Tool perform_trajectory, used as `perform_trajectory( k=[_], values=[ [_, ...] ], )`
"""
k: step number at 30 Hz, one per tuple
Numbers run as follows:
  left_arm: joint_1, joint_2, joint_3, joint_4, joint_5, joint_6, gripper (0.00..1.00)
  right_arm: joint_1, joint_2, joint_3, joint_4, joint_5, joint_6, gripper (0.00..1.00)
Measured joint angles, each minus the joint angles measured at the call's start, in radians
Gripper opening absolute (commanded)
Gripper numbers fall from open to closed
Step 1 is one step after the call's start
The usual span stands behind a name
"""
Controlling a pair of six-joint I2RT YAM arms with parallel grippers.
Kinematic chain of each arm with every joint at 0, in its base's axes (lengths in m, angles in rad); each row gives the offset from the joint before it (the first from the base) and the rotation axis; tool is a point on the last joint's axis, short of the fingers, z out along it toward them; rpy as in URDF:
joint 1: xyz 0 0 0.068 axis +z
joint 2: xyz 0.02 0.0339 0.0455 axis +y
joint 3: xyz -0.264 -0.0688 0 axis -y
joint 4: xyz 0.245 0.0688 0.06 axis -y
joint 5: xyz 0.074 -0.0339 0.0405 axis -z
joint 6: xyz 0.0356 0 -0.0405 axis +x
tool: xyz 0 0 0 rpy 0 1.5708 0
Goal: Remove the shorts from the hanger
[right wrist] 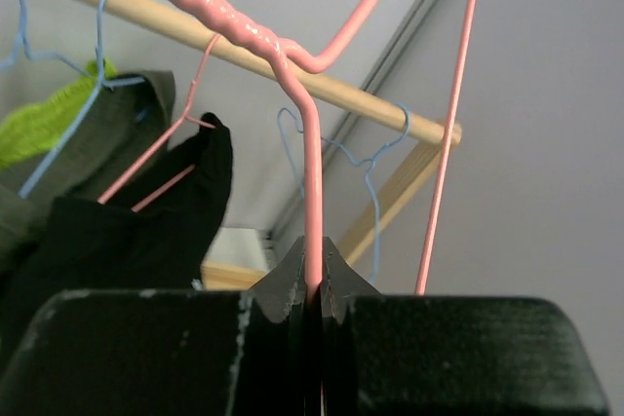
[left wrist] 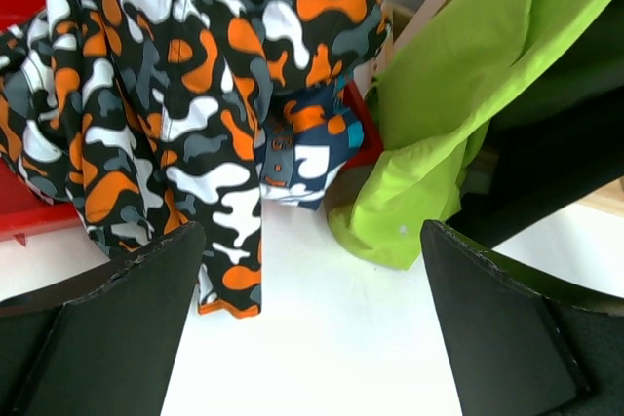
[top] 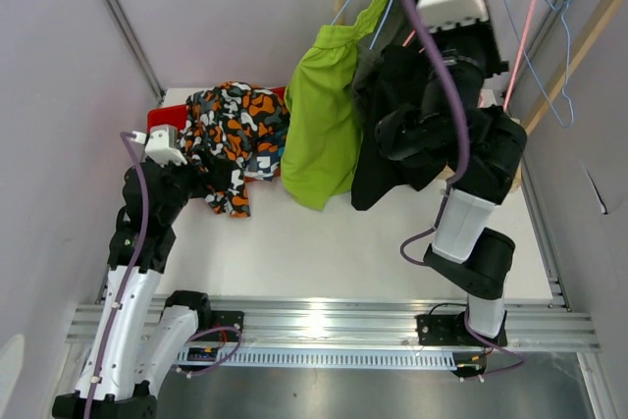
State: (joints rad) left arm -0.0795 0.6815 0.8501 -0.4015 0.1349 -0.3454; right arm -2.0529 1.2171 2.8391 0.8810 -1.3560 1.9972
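Note:
Black shorts (top: 392, 134) hang at the rack, and a pink wire hanger (right wrist: 312, 163) runs into them (right wrist: 146, 221). My right gripper (right wrist: 312, 268) is raised to the rod and shut on the wire of another, empty pink hanger just below its twisted neck. Lime green shorts (top: 324, 125) and a dark grey-olive pair (right wrist: 117, 133) hang to the left on blue hangers. Orange-black-white patterned shorts (left wrist: 166, 94) lie heaped over a red bin (left wrist: 29, 202), with a teal-orange-white pair (left wrist: 307, 153) beside them. My left gripper (left wrist: 312, 328) stands open over bare white table just in front of that heap, holding nothing.
A wooden rod (right wrist: 390, 109) crosses the top right on slanted wooden legs (top: 579, 46). An empty blue hanger (top: 549, 56) hangs from it to the right of my right arm. Grey walls close in on both sides. The lime green shorts' hem (left wrist: 390, 231) reaches down to the table.

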Motion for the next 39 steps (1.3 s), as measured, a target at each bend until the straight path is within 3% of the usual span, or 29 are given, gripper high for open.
perform_trajectory(
  k=[8, 11, 15, 20, 28, 33, 39],
  values=[
    [-0.039, 0.023, -0.021, 0.018, -0.006, 0.017, 0.99, -0.017, -0.026, 0.196, 0.319, 0.051, 0.000, 0.00],
    [-0.059, 0.022, -0.024, 0.025, -0.021, 0.032, 0.99, 0.004, -0.132, 0.118, 0.373, 0.069, -0.001, 0.00],
    [-0.070, 0.023, -0.039, 0.027, -0.035, 0.042, 0.99, 0.088, -0.287, -0.188, 0.389, 0.092, -0.005, 0.00],
    [-0.071, 0.031, -0.040, 0.027, -0.052, 0.049, 0.99, 0.274, -0.277, -0.546, 0.324, 0.035, -0.007, 0.00],
    [-0.071, 0.038, -0.044, 0.027, -0.053, 0.050, 0.99, 0.625, 0.031, -0.564, 0.171, -0.109, -0.005, 0.00],
    [-0.071, 0.040, -0.051, 0.026, -0.052, 0.049, 0.99, 0.922, -0.037, -0.914, 0.137, -0.142, 0.000, 0.00],
    [-0.071, 0.038, -0.052, 0.026, -0.052, 0.050, 1.00, 1.202, -0.160, -1.180, 0.135, -0.147, 0.001, 0.00]
  ],
)
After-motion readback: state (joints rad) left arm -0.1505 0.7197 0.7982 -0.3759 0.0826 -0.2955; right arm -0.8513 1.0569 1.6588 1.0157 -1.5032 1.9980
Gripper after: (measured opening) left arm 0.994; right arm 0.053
